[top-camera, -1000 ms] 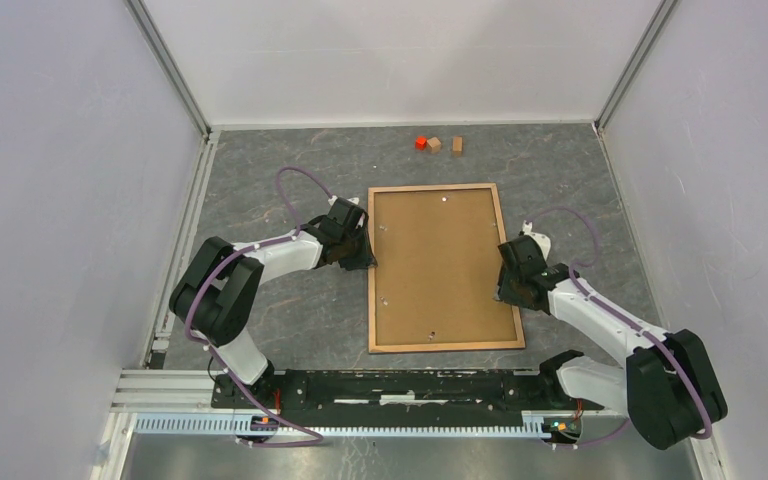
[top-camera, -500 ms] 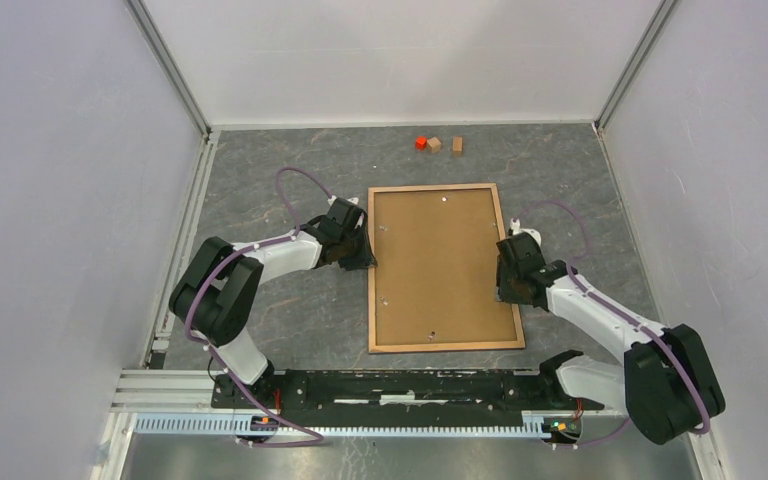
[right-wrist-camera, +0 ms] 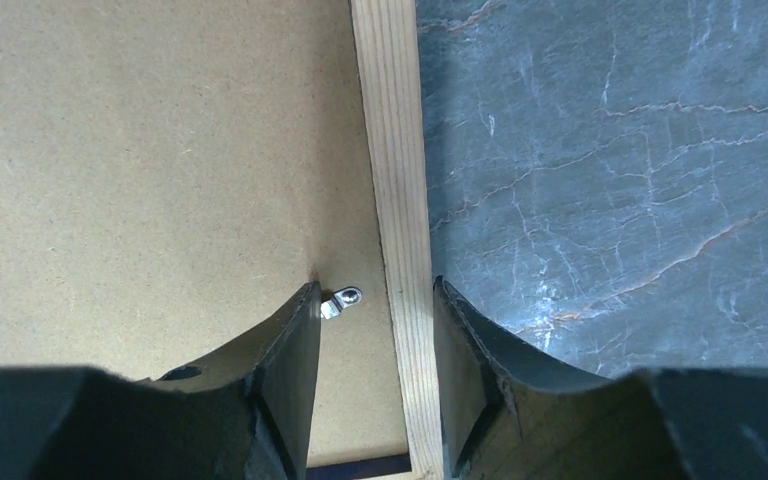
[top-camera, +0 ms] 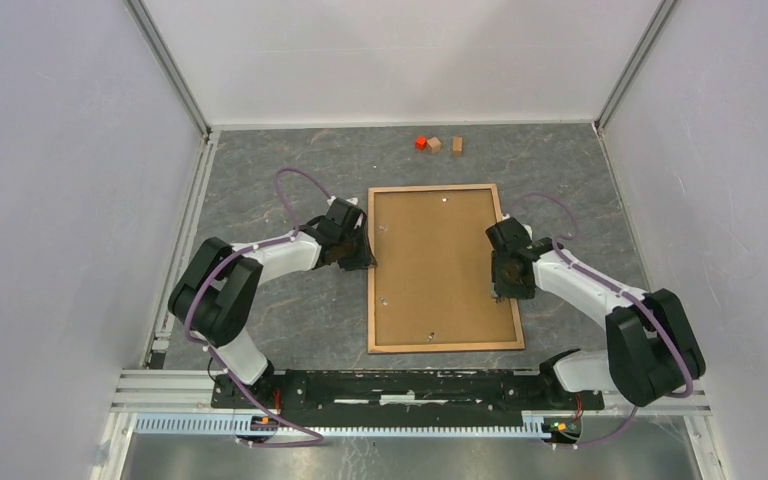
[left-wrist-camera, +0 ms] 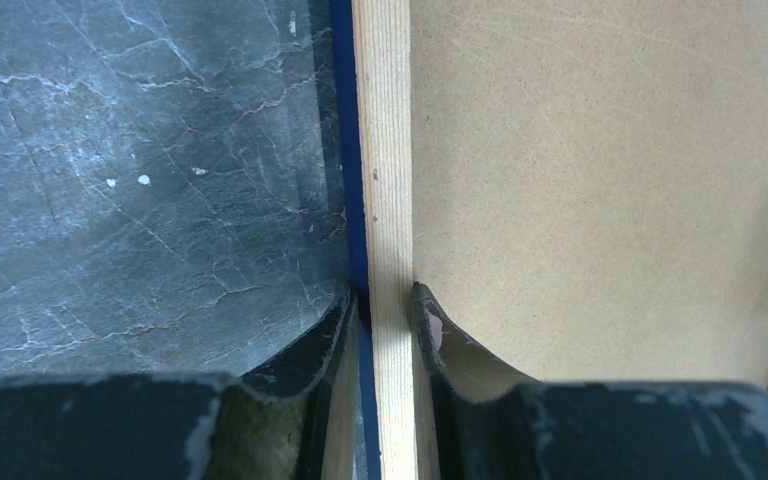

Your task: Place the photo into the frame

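Light-wood frame (top-camera: 446,347) lies back-up on the table (top-camera: 300,325), with a brown backing board (top-camera: 435,265) seated inside its rails; photo isn't visible in any view, so I can't tell whether it sits under the board. Left hand (left-wrist-camera: 382,300) is pinched tight across the left rail, one finger on the table side and one on the board side. Right hand (right-wrist-camera: 375,295) straddles the right rail with fingers spread, a gap on the board side only, holding nothing; a small metal tab (right-wrist-camera: 341,299) sits on the board between them. My read: frame is light and stiff along its length but thin-railed, so likely to rack if lifted from one side; I'd grip mid-rail on both sides together; board looks thin and may shift.
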Tool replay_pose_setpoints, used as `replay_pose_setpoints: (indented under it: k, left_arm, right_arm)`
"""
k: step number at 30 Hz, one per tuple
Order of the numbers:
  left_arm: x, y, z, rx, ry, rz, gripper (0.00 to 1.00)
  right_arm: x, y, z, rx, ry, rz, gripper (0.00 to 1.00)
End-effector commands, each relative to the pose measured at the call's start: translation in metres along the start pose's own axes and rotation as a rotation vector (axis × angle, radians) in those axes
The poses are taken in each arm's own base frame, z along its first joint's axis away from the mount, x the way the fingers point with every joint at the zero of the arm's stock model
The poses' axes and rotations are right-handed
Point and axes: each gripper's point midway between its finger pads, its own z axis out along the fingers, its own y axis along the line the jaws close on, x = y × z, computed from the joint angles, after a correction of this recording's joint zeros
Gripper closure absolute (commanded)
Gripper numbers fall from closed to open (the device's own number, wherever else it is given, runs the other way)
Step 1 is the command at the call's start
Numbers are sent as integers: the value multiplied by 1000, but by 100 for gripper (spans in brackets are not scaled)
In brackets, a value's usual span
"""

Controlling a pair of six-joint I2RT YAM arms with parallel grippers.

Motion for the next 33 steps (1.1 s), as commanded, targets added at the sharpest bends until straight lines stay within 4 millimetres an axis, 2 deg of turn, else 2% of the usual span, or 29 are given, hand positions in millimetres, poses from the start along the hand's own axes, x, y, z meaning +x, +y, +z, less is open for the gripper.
replay_pose_setpoints:
  k: [1, 7, 9, 11, 17, 25, 30, 33]
  left_arm:
    - [18, 19, -1, -50, 54, 5, 94]
    - [18, 20, -1, -47, 54, -1, 94]
    - [18, 20, -1, -47, 53, 0, 94]
    - [18, 20, -1, -46, 54, -1, 94]
    - [17, 20, -1, -45, 52, -2, 94]
    - [17, 19, -2, -41, 51, -2, 94]
    - [17, 20, -2, -41, 50, -5, 94]
    - [18, 20, -2, -40, 50, -5, 94]
  right_arm:
    - [49, -20, -4, 99, 227, -64, 55]
    - [53, -25, -7, 101, 245, -117, 68]
    - [54, -27, -8, 110, 250, -133, 80]
    - [58, -26, -6, 103, 264, -152, 84]
    - [59, -29, -6, 112, 242, -186, 85]
    - [48, -44, -8, 187, 189, -253, 100]
    - [43, -39, -3, 164, 165, -273, 100]
    - [31, -37, -4, 175, 133, -261, 100]
